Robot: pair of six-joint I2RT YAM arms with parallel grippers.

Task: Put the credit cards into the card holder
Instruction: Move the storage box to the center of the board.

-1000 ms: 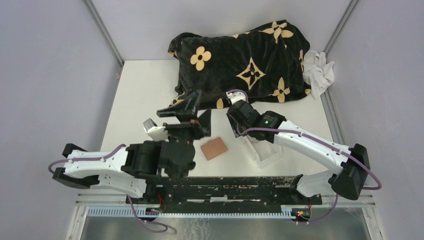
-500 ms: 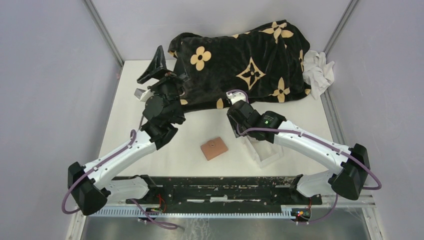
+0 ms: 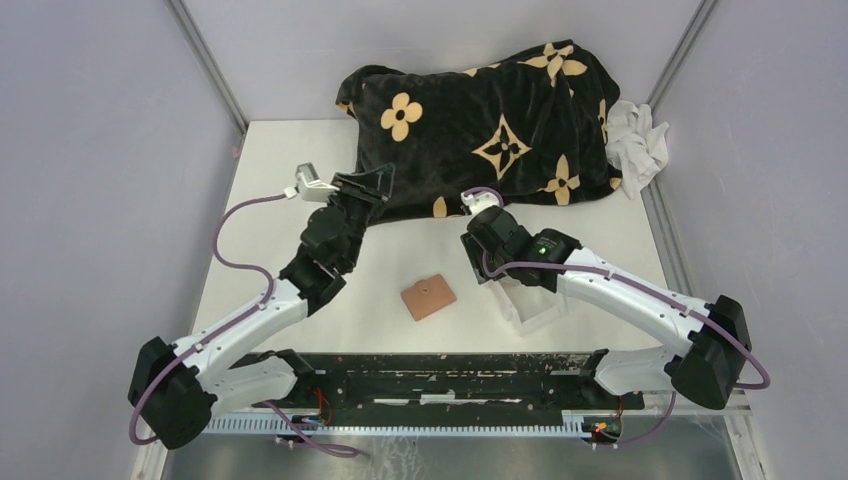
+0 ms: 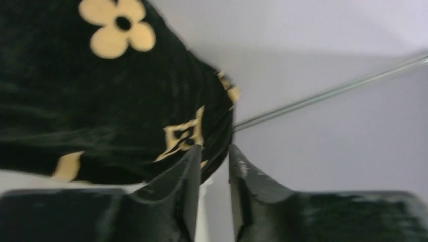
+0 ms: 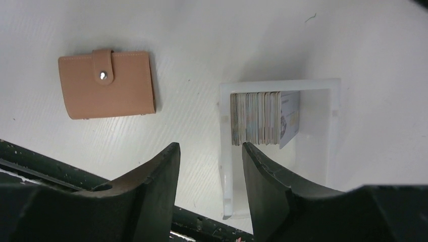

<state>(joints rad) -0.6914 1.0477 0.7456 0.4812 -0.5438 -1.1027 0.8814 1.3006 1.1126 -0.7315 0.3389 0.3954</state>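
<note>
The white counter [image 5: 202, 40] sits under the right end effector [image 5: 210, 151], which hangs open and empty over a clear tray [image 5: 280, 83] of credit cards [image 5: 262, 118]. The closed brown card holder [image 5: 106, 83] lies to its left. The left end effector [image 4: 214, 154], slightly parted and empty, faces a black blanket [image 4: 75, 101].

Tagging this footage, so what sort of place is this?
Probably a robot lab test cell: white table boxed in by plain grey panels, left arm and right arm bolted to a rail.
</note>
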